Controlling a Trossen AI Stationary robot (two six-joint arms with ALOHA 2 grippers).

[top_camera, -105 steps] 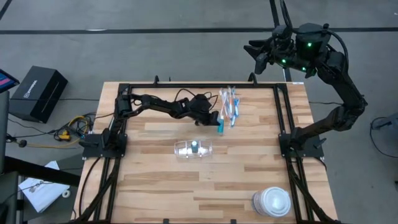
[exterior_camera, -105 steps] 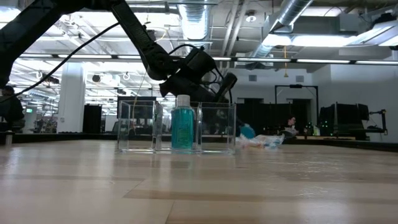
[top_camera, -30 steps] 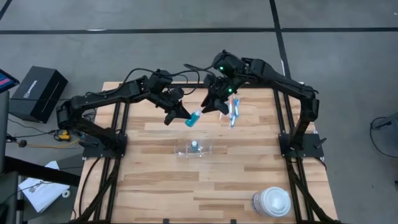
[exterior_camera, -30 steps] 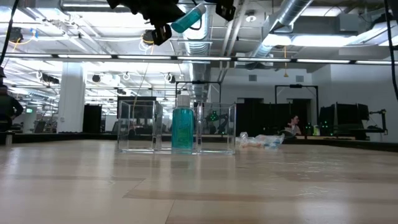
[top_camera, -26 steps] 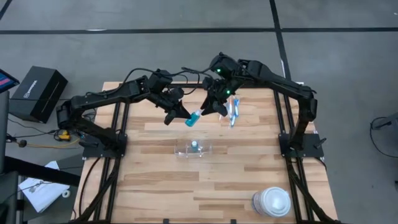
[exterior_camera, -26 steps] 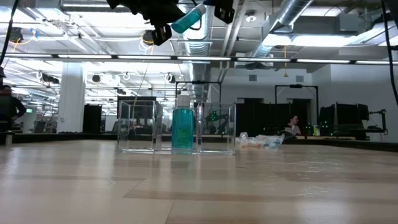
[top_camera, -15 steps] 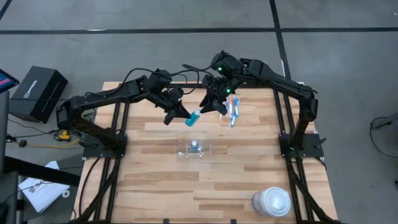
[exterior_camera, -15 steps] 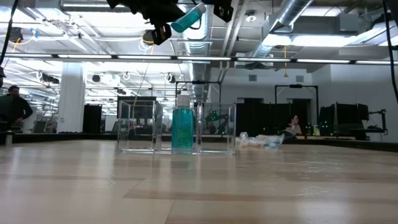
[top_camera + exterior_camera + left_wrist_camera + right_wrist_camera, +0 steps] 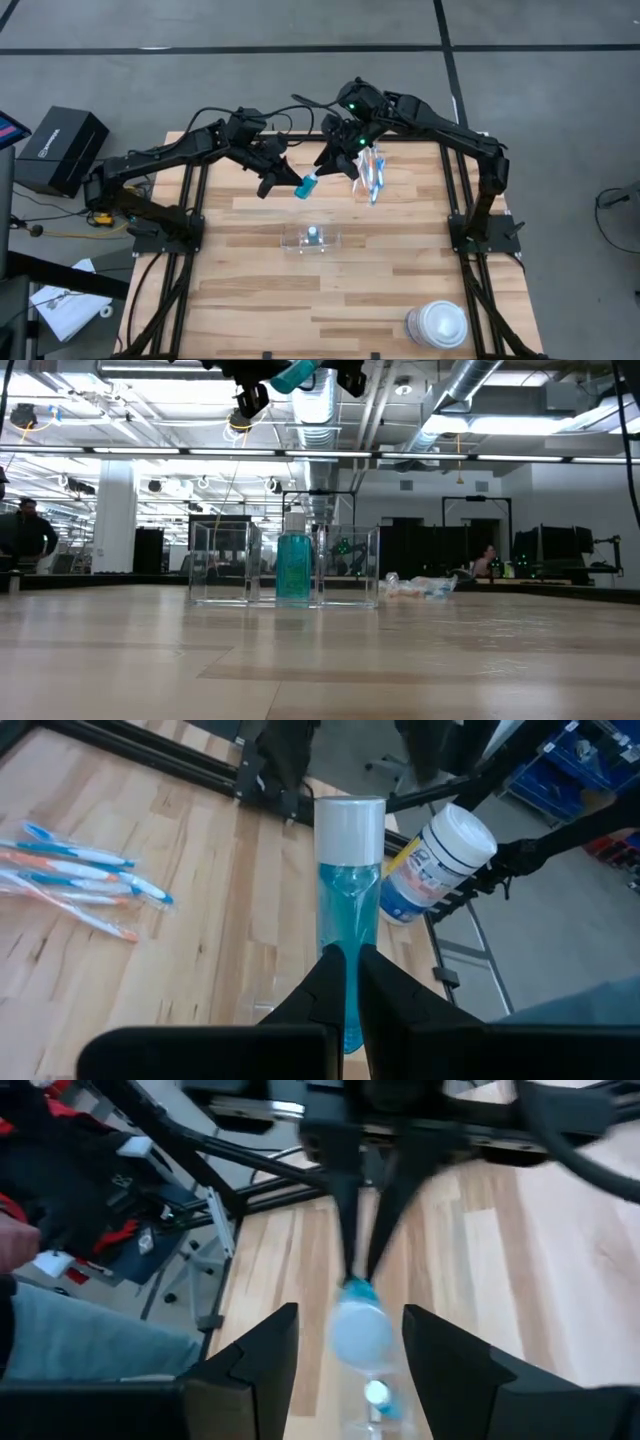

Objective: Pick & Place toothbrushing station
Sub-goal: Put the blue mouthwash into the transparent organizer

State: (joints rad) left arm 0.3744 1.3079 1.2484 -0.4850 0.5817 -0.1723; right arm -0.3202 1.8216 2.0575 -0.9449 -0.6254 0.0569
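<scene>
Blue-green tube is held in the air above the table, between the two arms and behind the clear plastic cup. The left end effector is pinched shut on the tube's lower end. The right end effector stands part open just beside the white cap, holding nothing. The long axis lies across the left fingers, cap end pointing toward the right end effector. Risk, as judged: the narrow pinch at one end could let the tube pivot or slip during a handover, dropping it among the toothbrushes.
</scene>
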